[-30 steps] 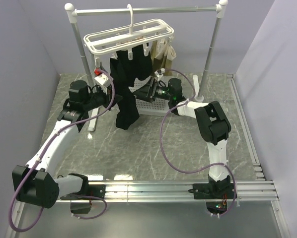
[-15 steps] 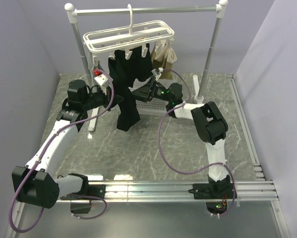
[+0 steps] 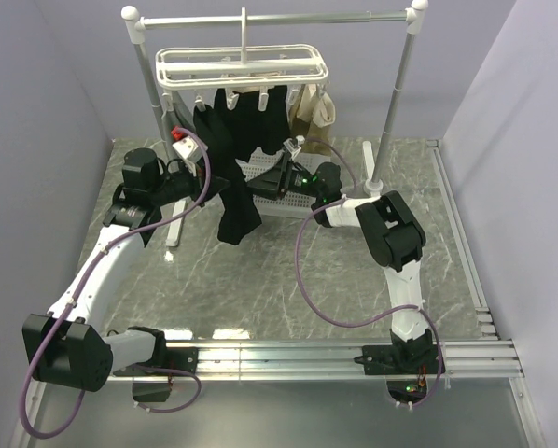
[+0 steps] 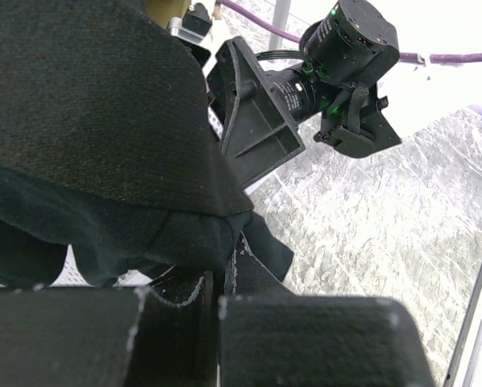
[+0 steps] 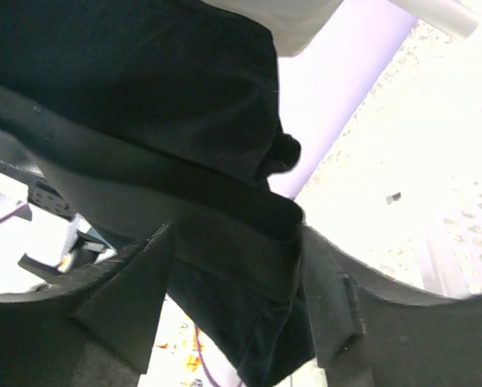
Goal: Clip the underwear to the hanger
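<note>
No writing, brand, number or sign can be read in any of the views. A small red and white tag on the arm at the upper left of the overhead view is too small to show any print.

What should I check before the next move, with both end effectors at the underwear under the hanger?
1. Left end effector shut on the underwear: ok.
2. Right end effector pinching the underwear: not ok, jaws apart with fabric between them.
3. Hanger hooked on the rail: ok.
4. Pegs biting the underwear's top edge: cannot tell.
5. Tan garment clear of the underwear: cannot tell, they hang side by side.
</note>
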